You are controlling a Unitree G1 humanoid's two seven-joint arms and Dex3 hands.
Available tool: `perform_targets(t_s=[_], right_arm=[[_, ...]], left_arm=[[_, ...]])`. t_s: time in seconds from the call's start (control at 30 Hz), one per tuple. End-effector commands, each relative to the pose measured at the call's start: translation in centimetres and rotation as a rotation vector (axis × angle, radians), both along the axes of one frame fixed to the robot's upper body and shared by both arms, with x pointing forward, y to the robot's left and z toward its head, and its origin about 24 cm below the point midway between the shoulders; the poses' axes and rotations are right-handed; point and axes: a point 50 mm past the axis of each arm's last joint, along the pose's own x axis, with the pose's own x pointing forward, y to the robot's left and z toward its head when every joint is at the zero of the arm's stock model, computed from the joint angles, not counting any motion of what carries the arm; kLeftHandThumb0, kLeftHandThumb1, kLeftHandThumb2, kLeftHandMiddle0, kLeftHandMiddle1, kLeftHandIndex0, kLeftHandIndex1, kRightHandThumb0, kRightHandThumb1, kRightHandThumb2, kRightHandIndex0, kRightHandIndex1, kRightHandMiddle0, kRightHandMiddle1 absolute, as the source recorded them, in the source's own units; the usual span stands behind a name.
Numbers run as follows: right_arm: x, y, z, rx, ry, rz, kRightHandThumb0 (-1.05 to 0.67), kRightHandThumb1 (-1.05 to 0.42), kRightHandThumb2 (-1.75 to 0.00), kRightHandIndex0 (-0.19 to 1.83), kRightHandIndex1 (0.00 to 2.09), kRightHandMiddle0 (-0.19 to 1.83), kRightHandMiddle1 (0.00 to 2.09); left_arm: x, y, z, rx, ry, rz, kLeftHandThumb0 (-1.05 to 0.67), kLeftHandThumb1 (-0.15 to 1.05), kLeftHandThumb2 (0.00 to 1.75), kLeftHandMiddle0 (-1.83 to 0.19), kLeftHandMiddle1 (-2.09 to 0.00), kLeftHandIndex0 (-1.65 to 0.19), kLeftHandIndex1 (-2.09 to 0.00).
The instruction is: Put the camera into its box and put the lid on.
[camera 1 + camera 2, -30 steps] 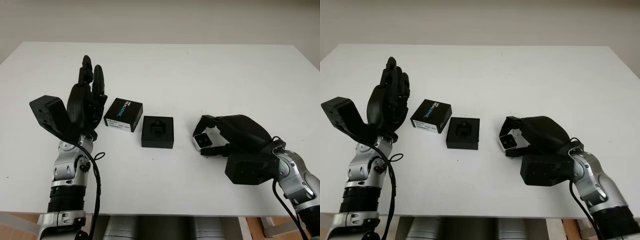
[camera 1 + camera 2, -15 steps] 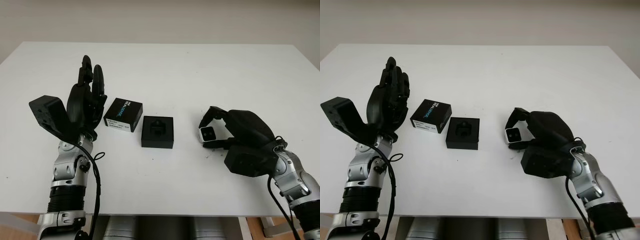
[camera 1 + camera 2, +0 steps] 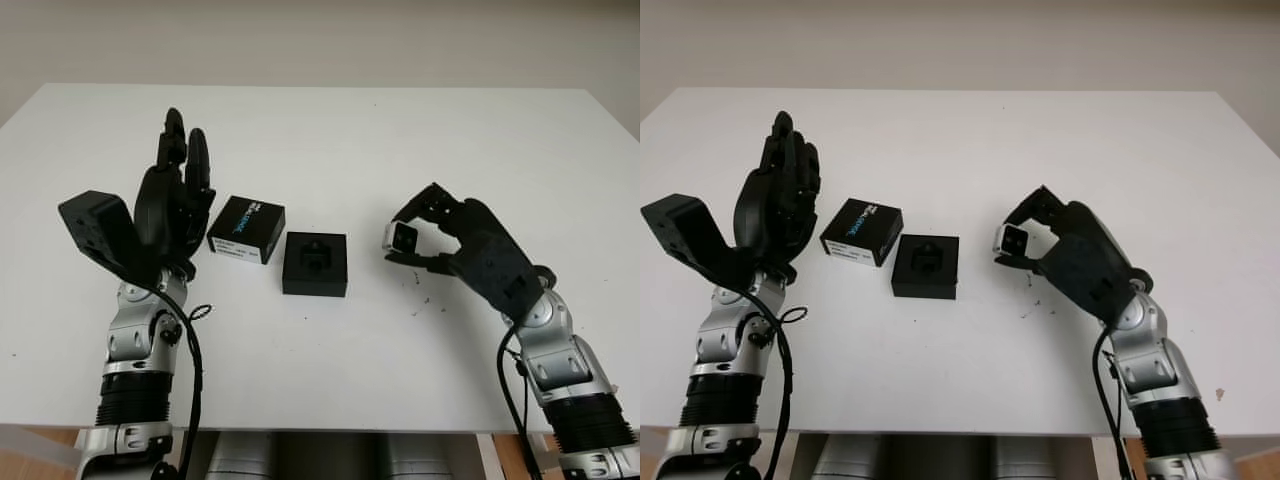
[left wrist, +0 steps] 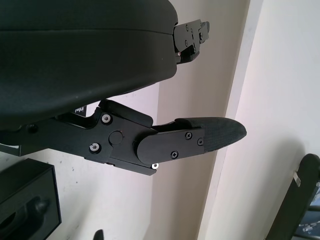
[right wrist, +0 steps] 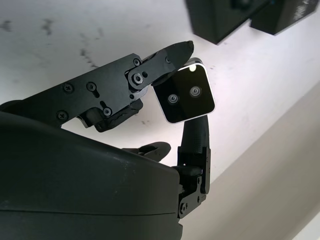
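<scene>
Right hand (image 3: 440, 235) is clamped on the camera (image 3: 400, 238), pinched between fingertips, lifted clear of the table (image 3: 400, 140). Right of the box (image 3: 316, 264), near it but not over it, about level with the box's far edge. Vs 1.0 s ago: the camera was down at table level between the fingertips, further right and nearer the robot; at 0.5 s it was already coming up. Hand has now rolled, so the palm block is no longer lying on the table, and the camera has moved toward the box. Right wrist view: silver-edged camera (image 5: 189, 97) with two small lenses on a dark face, one fingertip (image 5: 170, 57) on one edge, another finger on the opposite edge. A few small dark specks on the table right of the box, under the raised hand.

Box base is open, with a shaped black insert visible. Unmoved.

Lid (image 3: 246, 229) lies just left of the box and slightly beyond it, angled, a gap between them. Unmoved.

Left hand (image 3: 176, 195) is open, holding nothing, raised upright left of the lid. Same pose across all frames.
</scene>
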Motion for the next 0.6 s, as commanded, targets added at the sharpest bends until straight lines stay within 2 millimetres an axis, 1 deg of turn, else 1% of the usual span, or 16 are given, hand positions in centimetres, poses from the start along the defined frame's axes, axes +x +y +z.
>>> perform_targets(t_s=[0.0,0.27,0.43,0.57], right_arm=[[0.4,0.8,1.8,0.036,-0.051,0.002,-0.37,-0.94,-0.05,0.46,0.05,0.31,1.81],[0.7,2.8,3.8,0.087,-0.042,0.074,-0.39,-0.94,-0.06,0.45,0.05,0.27,1.82],[0.9,3.7,4.0,0.129,-0.004,0.128,-0.40,-0.94,-0.05,0.44,0.04,0.28,1.86],[1.2,4.3,3.9,0.105,0.049,0.178,-0.41,-0.95,-0.06,0.44,0.04,0.28,1.85]], left_arm=[[-0.1,-0.4,0.2,-0.009,-0.014,-0.005,-0.67,1.05,0.51,0.19,0.00,0.19,0.00],[0.2,-1.1,0.2,-0.019,-0.017,-0.011,-0.68,1.05,0.50,0.19,0.00,0.19,0.00],[0.2,-1.3,0.2,-0.024,-0.019,-0.004,-0.67,1.05,0.50,0.19,0.00,0.19,0.00],[0.1,-1.3,0.3,-0.021,-0.016,-0.002,-0.67,1.05,0.50,0.19,0.00,0.19,0.00]])
